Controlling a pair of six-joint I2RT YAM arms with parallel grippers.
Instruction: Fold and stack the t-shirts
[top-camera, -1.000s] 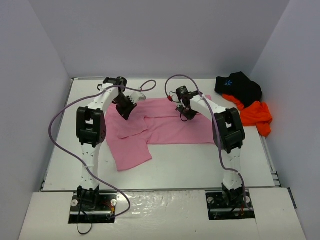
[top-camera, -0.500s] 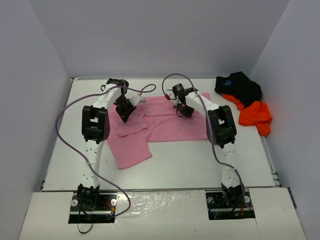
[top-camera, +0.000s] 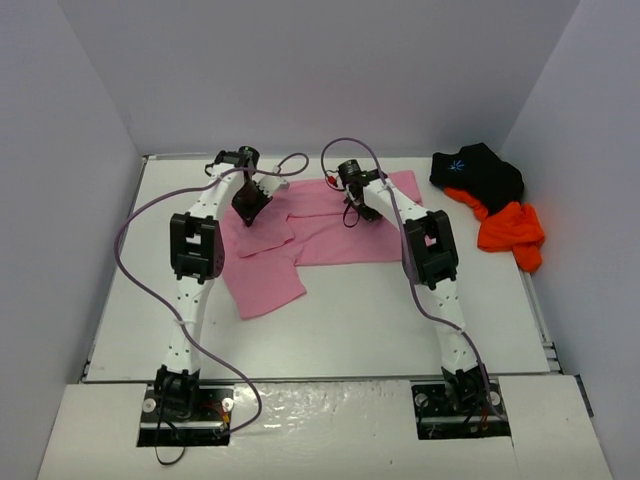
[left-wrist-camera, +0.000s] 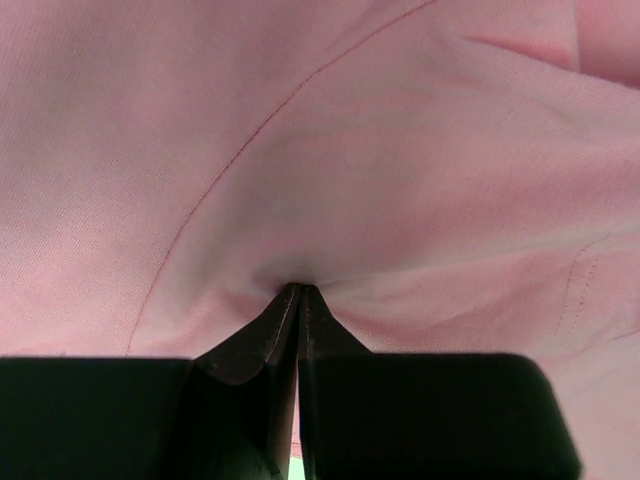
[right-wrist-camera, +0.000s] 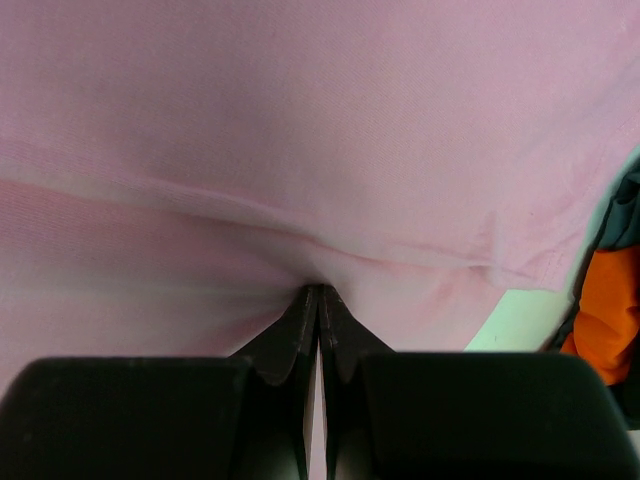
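The pink t-shirt (top-camera: 320, 235) lies partly folded on the far middle of the white table (top-camera: 350, 330), one flap trailing toward the near left. My left gripper (top-camera: 247, 212) is shut on a pinch of pink cloth (left-wrist-camera: 300, 200) at the shirt's left part. My right gripper (top-camera: 351, 213) is shut on the pink cloth (right-wrist-camera: 300, 150) near the shirt's far right part. The black t-shirt (top-camera: 480, 172) with a light-blue starburst sits bunched at the far right, with the orange t-shirt (top-camera: 512, 230) crumpled just in front of it; orange (right-wrist-camera: 610, 310) also shows at the right wrist view's edge.
Grey walls enclose the table on the left, back and right. Purple cables loop from both arms above the table. The table's raised rim (top-camera: 100, 330) runs along the left side.
Both grippers have moved toward the far edge, pulling the pink shirt with them; its far edge now lies closer to the back wall and the arms are stretched further out.
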